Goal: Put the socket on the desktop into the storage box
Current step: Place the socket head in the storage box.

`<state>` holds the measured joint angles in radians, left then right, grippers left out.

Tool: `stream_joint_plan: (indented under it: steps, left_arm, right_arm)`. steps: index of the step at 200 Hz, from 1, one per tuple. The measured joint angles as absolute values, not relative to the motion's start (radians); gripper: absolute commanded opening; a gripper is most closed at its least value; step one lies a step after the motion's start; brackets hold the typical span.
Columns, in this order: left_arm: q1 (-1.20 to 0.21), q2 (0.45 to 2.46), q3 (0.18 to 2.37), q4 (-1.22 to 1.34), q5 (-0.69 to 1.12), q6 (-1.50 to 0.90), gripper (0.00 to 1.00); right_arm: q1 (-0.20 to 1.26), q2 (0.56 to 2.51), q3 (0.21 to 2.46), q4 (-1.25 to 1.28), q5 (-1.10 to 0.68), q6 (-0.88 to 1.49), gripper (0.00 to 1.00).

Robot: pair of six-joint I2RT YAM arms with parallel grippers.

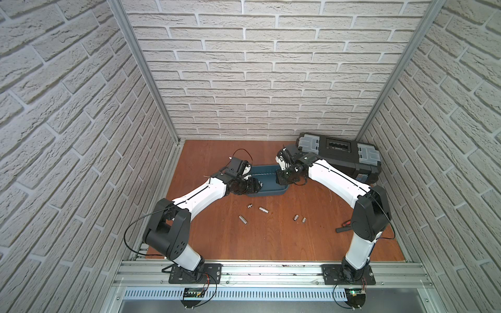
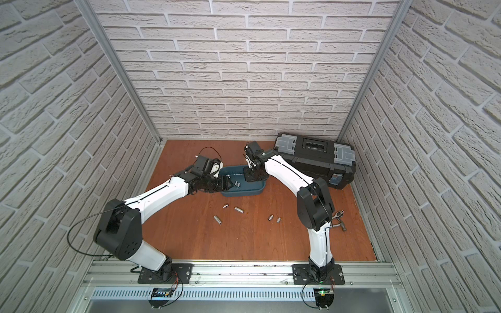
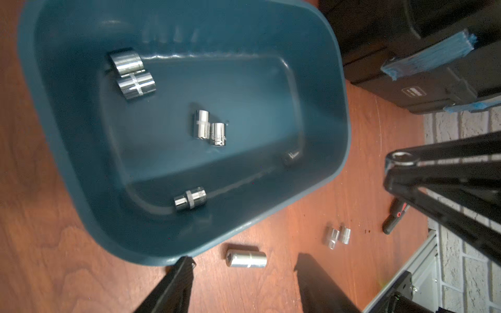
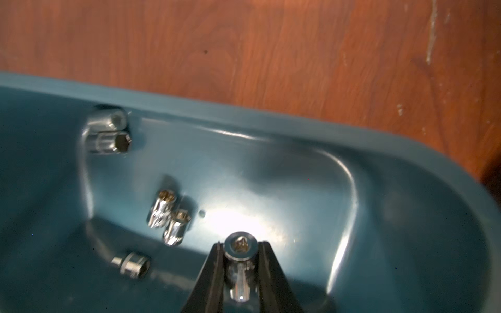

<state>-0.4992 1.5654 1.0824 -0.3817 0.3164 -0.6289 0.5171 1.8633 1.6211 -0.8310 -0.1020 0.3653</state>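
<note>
Sockets (image 3: 202, 124): five lie in the storage box (image 1: 273, 193). At its left end the left gripper (image 1: 259, 186) hangs with jaws apart, empty. A few loose sockets (image 1: 263, 210) sit on the desktop (image 1: 271, 244) in front. Over the right end, the right gripper (image 1: 282, 180) is clamped on a socket (image 4: 240, 248).

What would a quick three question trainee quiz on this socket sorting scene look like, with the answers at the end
1. True or false: the right gripper is shut on a socket over the storage box.
2. How many loose sockets lie on the desktop? A three, B five, C eight.
3. Fill in: the jaws of the ___ gripper stand open and empty.
Key: 1 true; 2 B; 3 left gripper.
</note>
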Motion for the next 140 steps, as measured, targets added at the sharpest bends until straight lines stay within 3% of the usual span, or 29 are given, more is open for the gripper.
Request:
stream_joint_plan:
  steps: [140]
  left_arm:
    - [-0.464,1.563,1.093,-0.382,0.289,-0.632,0.66]
  right_arm:
    - [0.5,2.174,1.901,-0.892,-0.097,0.382,0.21]
